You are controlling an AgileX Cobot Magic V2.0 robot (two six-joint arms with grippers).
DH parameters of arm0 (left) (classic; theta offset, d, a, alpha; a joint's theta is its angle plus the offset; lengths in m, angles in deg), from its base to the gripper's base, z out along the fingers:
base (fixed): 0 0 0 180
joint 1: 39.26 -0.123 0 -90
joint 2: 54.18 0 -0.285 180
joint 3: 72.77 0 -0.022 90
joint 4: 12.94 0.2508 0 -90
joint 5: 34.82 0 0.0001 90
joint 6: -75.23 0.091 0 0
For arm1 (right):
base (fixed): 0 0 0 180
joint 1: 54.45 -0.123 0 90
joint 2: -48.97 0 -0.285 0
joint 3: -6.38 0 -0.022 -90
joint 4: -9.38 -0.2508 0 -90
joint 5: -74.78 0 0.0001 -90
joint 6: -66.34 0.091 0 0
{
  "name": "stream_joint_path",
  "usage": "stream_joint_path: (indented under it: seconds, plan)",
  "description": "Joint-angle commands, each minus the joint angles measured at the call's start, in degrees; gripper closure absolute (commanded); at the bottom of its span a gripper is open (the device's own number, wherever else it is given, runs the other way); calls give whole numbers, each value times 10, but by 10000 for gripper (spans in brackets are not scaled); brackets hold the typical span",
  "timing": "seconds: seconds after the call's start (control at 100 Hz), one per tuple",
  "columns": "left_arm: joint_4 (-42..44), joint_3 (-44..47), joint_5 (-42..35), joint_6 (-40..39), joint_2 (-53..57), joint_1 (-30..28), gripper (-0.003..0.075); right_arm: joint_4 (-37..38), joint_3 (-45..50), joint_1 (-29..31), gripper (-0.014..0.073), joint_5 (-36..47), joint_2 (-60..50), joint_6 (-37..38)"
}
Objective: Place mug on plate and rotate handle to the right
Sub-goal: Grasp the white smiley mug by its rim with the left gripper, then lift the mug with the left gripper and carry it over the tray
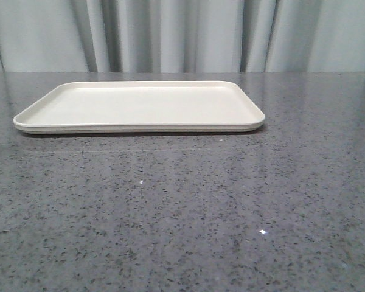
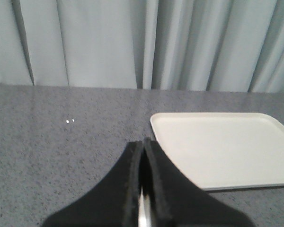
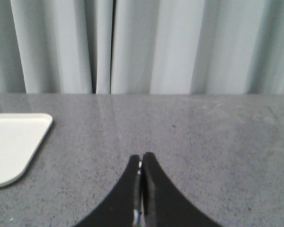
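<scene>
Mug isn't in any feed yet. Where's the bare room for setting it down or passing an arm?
The plate is bare from rim to rim. Grey table lies open in front of it, and on both sides out to the curtain. Nothing shows as crowded. Left gripper and right gripper are shut, empty.

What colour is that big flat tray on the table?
The plate is plain cream-white with no pattern, clearest in the front view.

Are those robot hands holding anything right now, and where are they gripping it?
Nothing is held. The left hand and the right hand are both shut on empty air above the table, and the plate is bare.
</scene>
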Motion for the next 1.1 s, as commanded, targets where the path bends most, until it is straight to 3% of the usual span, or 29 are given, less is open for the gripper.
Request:
stream_joint_path:
  seconds: [0.0, 0.17, 0.28, 0.75, 0.91, 0.98, 1.09]
  plan:
    - [-22, -75, 31, -8, -71, 2, 740, -1, -67, 1, 659, -39, 51, -5]
    - [-23, -170, 163, -8, -186, 2, 740, -1, -143, -1, 659, -143, 133, -5]
    - [-25, -214, 231, -8, -246, 2, 740, -1, -164, -1, 659, -168, 173, -5]
    - [-29, -231, 250, -8, -302, 2, 739, -1, -166, -1, 648, -180, 212, -5]
    - [-30, -231, 261, 13, -302, 2, 694, -1, -166, -1, 487, -182, 212, -5]
    - [-31, -231, 262, 22, -302, 2, 611, -1, -166, -1, 372, -181, 212, -5]
    - [-31, -231, 264, 22, -302, 2, 413, -1, -166, -1, 216, -179, 212, -5]
